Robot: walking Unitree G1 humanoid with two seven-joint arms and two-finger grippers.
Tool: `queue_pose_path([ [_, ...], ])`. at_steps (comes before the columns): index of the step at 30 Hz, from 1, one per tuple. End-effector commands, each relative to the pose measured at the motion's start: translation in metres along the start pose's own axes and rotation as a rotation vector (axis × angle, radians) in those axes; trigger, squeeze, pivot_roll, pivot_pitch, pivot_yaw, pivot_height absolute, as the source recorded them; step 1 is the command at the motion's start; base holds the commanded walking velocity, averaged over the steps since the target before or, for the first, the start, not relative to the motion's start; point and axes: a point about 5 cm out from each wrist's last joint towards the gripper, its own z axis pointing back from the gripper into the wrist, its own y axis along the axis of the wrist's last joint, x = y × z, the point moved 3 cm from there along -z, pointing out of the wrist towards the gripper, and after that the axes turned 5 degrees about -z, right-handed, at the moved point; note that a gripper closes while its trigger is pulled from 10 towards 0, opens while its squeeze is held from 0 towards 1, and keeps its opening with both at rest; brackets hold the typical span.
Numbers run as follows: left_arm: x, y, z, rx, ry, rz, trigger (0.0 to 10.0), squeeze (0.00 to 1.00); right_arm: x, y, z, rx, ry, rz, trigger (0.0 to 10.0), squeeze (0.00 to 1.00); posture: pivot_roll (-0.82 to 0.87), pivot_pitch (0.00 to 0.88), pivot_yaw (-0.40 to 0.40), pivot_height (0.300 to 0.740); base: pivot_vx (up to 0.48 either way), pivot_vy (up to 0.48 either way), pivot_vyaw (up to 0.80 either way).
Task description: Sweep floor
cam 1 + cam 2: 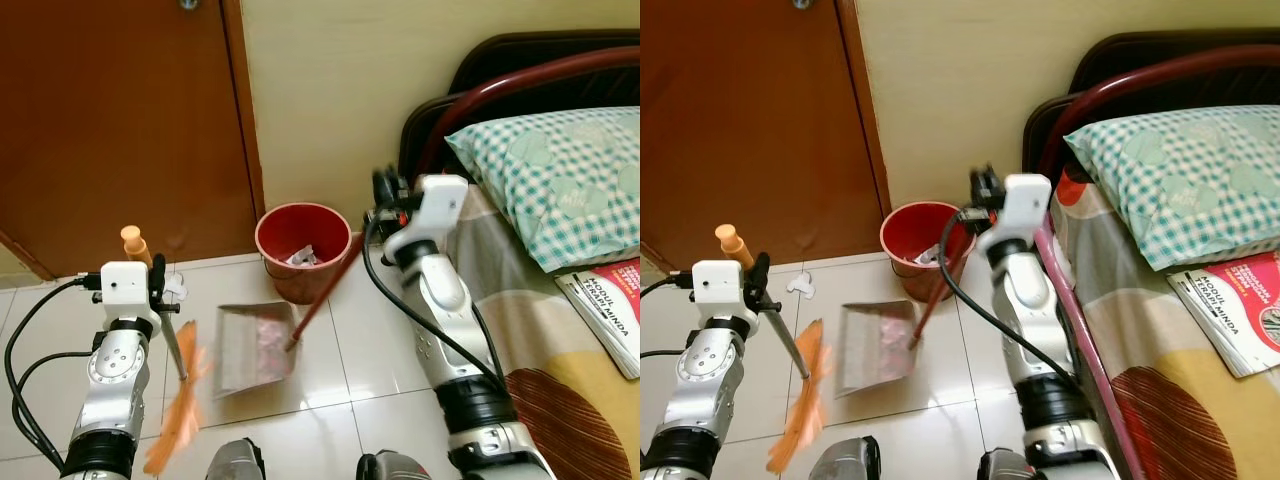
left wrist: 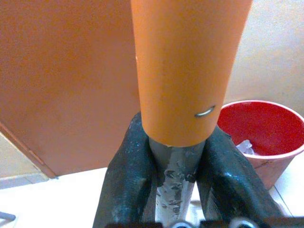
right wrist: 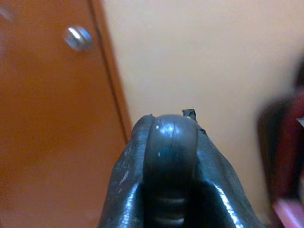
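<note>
Lower left of the head view, our left gripper (image 1: 158, 285) pinches the broom (image 1: 178, 405), orange bristles on the tile. At centre our right gripper (image 1: 383, 190) clamps the dustpan (image 1: 252, 347) handle; the pan sits before the red bin (image 1: 303, 248). A book (image 1: 612, 305) on the bed (image 1: 540, 330) reads "MODUL".

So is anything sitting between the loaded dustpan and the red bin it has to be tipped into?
Nothing visible: the dustpan lies on bare tile just before the red bin, its handle held by the right gripper.
</note>
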Motion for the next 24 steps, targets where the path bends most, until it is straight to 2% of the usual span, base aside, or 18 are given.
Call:
queue_pose_path([
  [1, 0.002, -0.014, 0.006, -0.066, -0.013, 0.008, 10.0, 0.0, 0.022, -0.002, 0.007, -0.006, -0.069, 0.009, 10.0, 0.0, 0.03, 0.072, 0.003, 0.74, 0.0, 0.0, 0.0],
  [4, 0.006, -0.013, 0.007, -0.064, -0.028, 0.016, 10.0, 0.0, 0.038, -0.009, 0.018, -0.036, -0.12, 0.029, 10.0, 0.0, 0.02, 0.073, 0.004, 0.74, 0.0, 0.0, 0.0],
  [5, 0.009, -0.015, 0.009, -0.07, -0.041, 0.017, 10.0, 0.0, 0.049, -0.015, 0.026, -0.059, -0.156, 0.052, 10.0, 0.0, 0.02, 0.073, 0.005, 0.74, 0.0, 0.0, 0.0],
  [6, 0.01, -0.015, 0.009, -0.072, -0.043, 0.017, 10.0, 0.0, 0.052, -0.016, 0.028, -0.064, -0.164, 0.058, 10.0, 0.0, 0.02, 0.073, 0.005, 0.74, 0.0, 0.0, 0.0],
  [18, 0.013, -0.006, 0.008, -0.047, -0.061, 0.018, 10.0, 0.0, 0.06, -0.036, 0.051, -0.119, -0.198, 0.089, 10.0, 0.0, 0.02, 0.075, 0.009, 0.74, 0.0, 0.265, 0.0],
  [24, 0.013, -0.006, 0.009, -0.048, -0.061, 0.017, 10.0, 0.0, 0.067, -0.04, 0.055, -0.137, -0.228, 0.063, 10.0, 0.0, 0.02, 0.077, 0.006, 0.74, 0.0, 0.441, 0.0],
])
